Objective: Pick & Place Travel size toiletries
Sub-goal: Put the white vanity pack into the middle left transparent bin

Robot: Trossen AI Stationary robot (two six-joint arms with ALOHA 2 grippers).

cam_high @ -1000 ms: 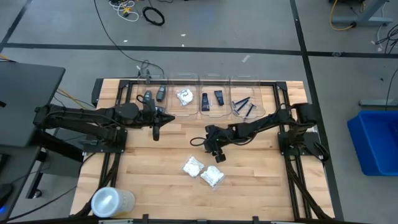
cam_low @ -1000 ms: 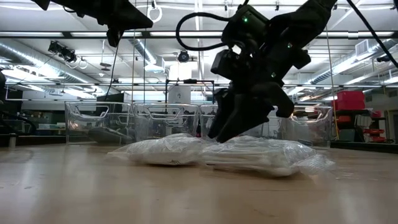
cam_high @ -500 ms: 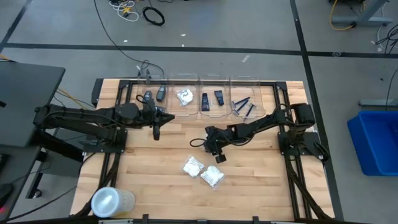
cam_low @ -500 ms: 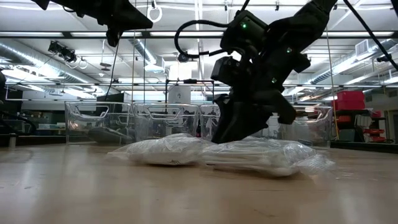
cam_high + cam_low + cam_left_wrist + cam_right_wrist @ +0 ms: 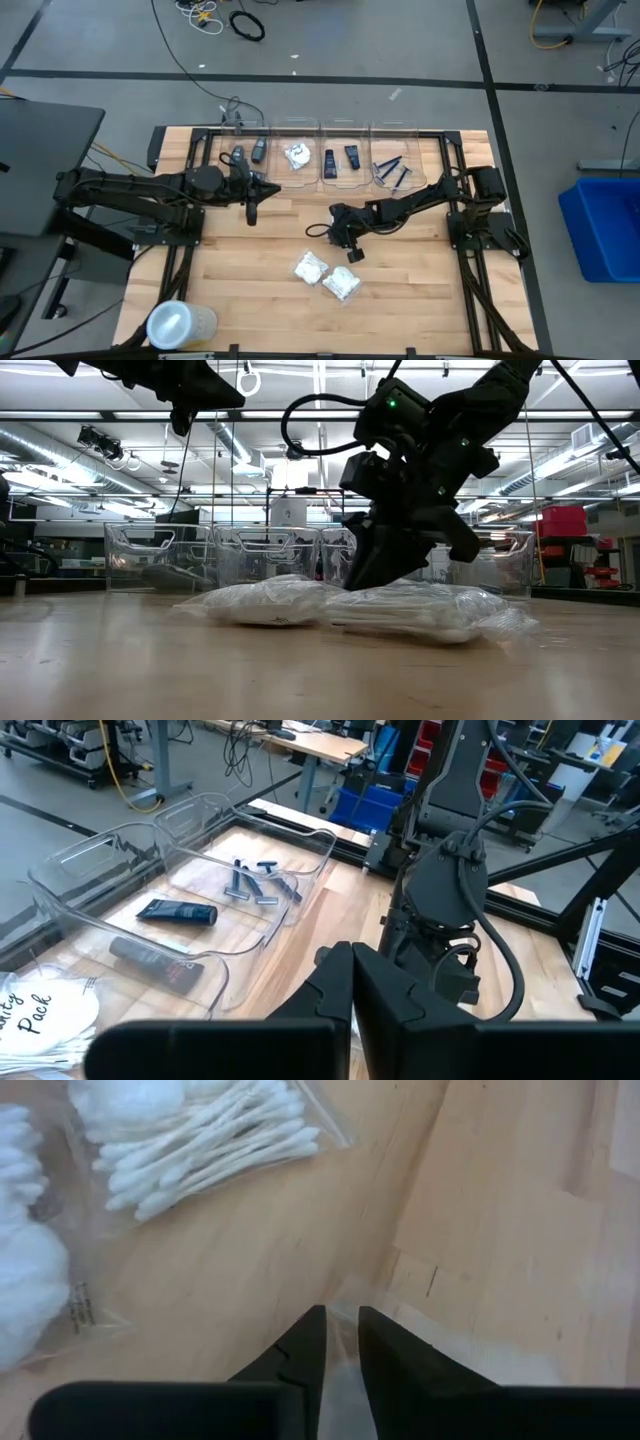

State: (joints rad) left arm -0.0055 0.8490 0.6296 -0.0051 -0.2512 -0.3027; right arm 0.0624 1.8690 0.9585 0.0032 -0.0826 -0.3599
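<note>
While its two dark fingers [image 5: 310, 1350] stand only a narrow gap apart with a clear edge of plastic film showing between them, the right gripper [image 5: 351, 251] sits low over the middle of the table [image 5: 240, 270], tips down at the wood. Whether the film is actually pinched cannot be told. Just near of it lie two white crinkly packets [image 5: 327, 276] side by side, touching each other; the right wrist view shows cotton swabs [image 5: 215, 1155] inside one. In the low view the gripper stands behind the packets.

The left gripper [image 5: 251, 212] hangs above the table to the left of centre, its fingers [image 5: 350, 985] pressed together on nothing.

Along the far edge stands a row of clear plastic bins [image 5: 342, 128]. From left to right they hold dark grey oval cases [image 5: 248, 153], another white packet [image 5: 296, 155], small black tubes [image 5: 341, 158] and thin blue razors [image 5: 391, 170]. A large translucent round container [image 5: 181, 324] lies at the near left corner.
</note>
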